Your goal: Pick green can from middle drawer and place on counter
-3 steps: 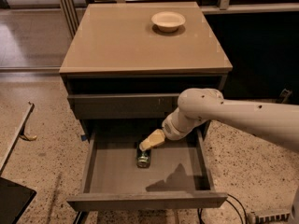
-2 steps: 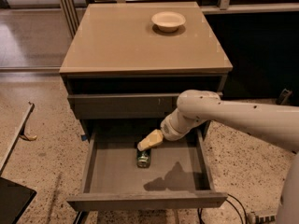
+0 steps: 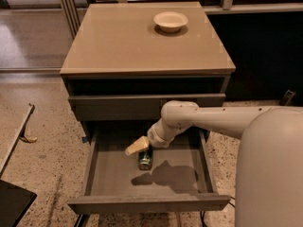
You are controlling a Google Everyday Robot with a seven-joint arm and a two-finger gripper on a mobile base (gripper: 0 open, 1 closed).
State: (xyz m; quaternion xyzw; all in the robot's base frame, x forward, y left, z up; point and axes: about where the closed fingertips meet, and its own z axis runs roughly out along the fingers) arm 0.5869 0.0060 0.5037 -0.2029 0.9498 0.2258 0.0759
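The middle drawer (image 3: 147,203) is pulled out below the cabinet, its grey inside in view. The green can (image 3: 145,161) lies in it, left of the middle, with a shiny end towards the camera. My gripper (image 3: 140,150), at the end of the white arm (image 3: 213,119) reaching in from the right, is inside the drawer just above the can and at its far end. It partly hides the can. The beige counter (image 3: 123,41) tops the cabinet.
A white bowl (image 3: 170,21) sits at the back right of the counter. A drawer front (image 3: 147,106) above the open drawer stands slightly out. A dark object (image 3: 12,203) lies on the speckled floor at lower left. A thin bar (image 3: 19,131) lies behind it.
My gripper has moved a little left and down, closer over the can. The can has not moved.
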